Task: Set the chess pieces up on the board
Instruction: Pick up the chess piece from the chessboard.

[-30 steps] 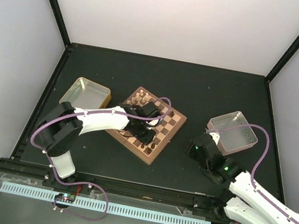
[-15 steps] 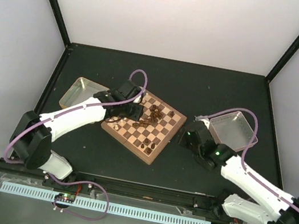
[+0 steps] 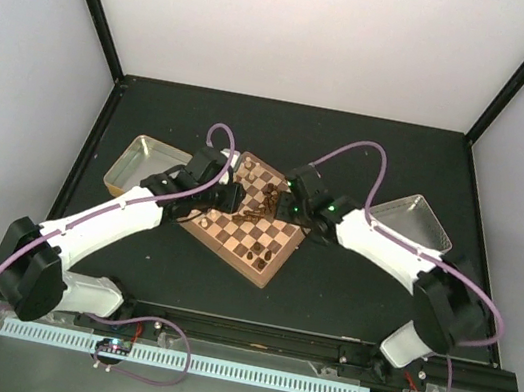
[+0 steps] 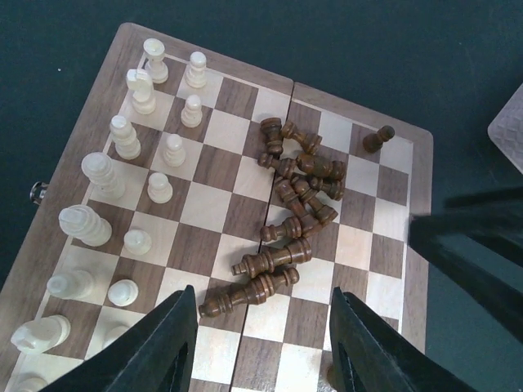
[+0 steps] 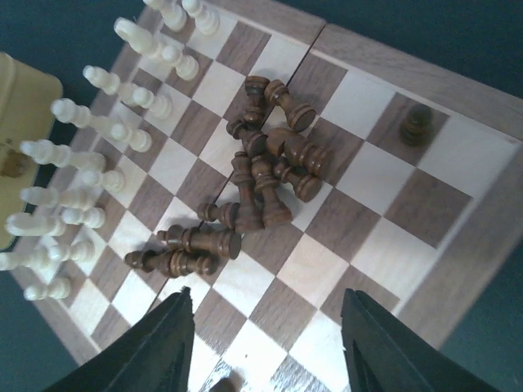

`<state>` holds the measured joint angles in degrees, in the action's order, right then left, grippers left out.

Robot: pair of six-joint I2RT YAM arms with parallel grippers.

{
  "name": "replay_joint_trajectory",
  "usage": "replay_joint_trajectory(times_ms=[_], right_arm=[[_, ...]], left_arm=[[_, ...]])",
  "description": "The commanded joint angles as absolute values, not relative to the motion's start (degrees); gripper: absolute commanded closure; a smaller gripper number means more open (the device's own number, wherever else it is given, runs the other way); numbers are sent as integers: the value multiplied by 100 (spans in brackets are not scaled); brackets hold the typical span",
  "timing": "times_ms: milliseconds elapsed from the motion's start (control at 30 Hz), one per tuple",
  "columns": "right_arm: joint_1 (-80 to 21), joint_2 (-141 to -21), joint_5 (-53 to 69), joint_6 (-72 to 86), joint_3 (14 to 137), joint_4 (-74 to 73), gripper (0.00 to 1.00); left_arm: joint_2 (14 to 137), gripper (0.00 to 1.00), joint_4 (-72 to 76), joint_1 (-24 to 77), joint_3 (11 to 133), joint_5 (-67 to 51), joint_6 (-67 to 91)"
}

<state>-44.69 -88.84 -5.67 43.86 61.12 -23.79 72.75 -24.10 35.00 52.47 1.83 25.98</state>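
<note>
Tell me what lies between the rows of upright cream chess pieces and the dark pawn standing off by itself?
A heap of toppled dark brown wooden chessmen lies there, clearest in the left wrist view.

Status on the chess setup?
Left gripper, right gripper open, empty, above board. Cream pieces standing; dark pieces heaped mid-board, a few upright. Nothing blocking.

From above, I saw the board [image 3: 251,217] under even, diffuse light, with the pale walls [image 3: 311,32] behind it nearly washed out and the dark table [image 3: 371,154] around it showing only faint shadows. In both wrist views the board's squares were crisp and the cream pieces [image 4: 102,175] along its edge looked slightly overexposed. My own fingers [image 4: 159,351] below it were soft, dark blurs, as was a dark shape [image 4: 482,245] to its right in the left wrist view.
</note>
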Motion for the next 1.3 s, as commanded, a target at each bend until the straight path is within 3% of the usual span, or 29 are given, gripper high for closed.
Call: replay_joint_trajectory(times_ms=[0, 167, 433, 733, 967, 1267], right_arm=[[-4241, -9556, -348, 3979, 6735, -2468, 54], [-4157, -10314, -754, 3165, 7567, -2989, 63], [-3922, -11050, -567, 2226, 8178, -3254, 63], [-3892, -11308, -75, 1477, 8256, -3285, 67], [-3851, -11454, -48, 1291, 8267, -3280, 76], [-3818, -11521, 26, 1161, 8269, -3328, 74]], left_arm=[[7170, 53, -2175, 3446, 5190, -29, 2684], [7152, 53, -2163, 3381, 5187, -139, 2641], [7119, 53, -2276, 3190, 5311, -145, 2570], [7150, 53, -2312, 3068, 5380, -266, 2540], [7197, 53, -2359, 3040, 5357, -379, 2539], [7263, 53, -2347, 3033, 5360, -461, 2556]])
